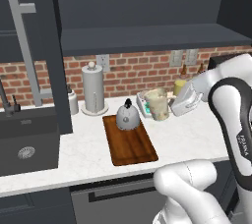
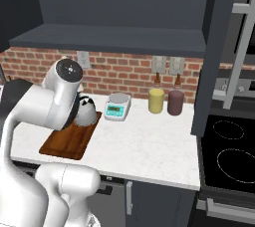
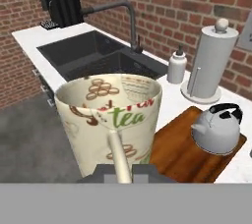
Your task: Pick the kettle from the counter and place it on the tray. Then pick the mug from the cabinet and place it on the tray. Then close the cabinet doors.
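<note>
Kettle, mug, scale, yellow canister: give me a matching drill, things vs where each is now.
Things:
1. kettle
2. mug
3. scale
4. yellow canister

Places:
A. held in the gripper, above the counter
B. by the brick wall, beside the maroon canister
C. on the tray
D. on the counter, right of the tray

Pairs: 1-C, 2-A, 3-D, 4-B

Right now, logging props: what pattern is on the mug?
Cream ceramic mug: brown prints and green "tea" lettering, clearest in hand view.

Kettle (image 1: 127, 115) fills tray (image 1: 132, 151) rear; front half bare; scale (image 2: 117, 106) just beside.
</note>
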Controlling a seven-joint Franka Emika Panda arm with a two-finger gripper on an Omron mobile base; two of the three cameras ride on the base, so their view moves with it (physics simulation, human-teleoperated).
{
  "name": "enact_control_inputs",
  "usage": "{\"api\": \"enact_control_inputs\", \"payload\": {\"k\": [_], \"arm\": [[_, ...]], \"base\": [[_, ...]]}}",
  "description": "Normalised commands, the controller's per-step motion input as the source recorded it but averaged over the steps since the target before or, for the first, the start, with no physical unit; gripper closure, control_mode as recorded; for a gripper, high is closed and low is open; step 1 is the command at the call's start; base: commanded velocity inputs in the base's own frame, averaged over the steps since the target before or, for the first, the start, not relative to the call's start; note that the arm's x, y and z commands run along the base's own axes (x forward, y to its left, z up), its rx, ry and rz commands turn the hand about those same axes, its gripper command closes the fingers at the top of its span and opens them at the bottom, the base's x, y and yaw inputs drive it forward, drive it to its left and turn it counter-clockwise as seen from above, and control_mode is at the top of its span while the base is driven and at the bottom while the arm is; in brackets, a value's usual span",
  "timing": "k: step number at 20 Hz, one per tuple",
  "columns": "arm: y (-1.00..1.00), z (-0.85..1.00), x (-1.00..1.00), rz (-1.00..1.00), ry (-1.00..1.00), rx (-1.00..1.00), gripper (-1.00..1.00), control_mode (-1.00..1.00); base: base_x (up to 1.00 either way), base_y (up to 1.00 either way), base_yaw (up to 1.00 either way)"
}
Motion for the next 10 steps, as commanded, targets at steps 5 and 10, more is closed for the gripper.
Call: {"api": "enact_control_inputs", "payload": {"k": [5,10], "arm": [[0.01,-0.92,0.00,0.25,-0.11,-0.01,1.00,-1.00],[0.07,-0.82,0.12,0.20,-0.27,-0.03,1.00,-1.00]], "base": [[0.00,0.00,0.00],[0.00,0.00,0.00]]}}
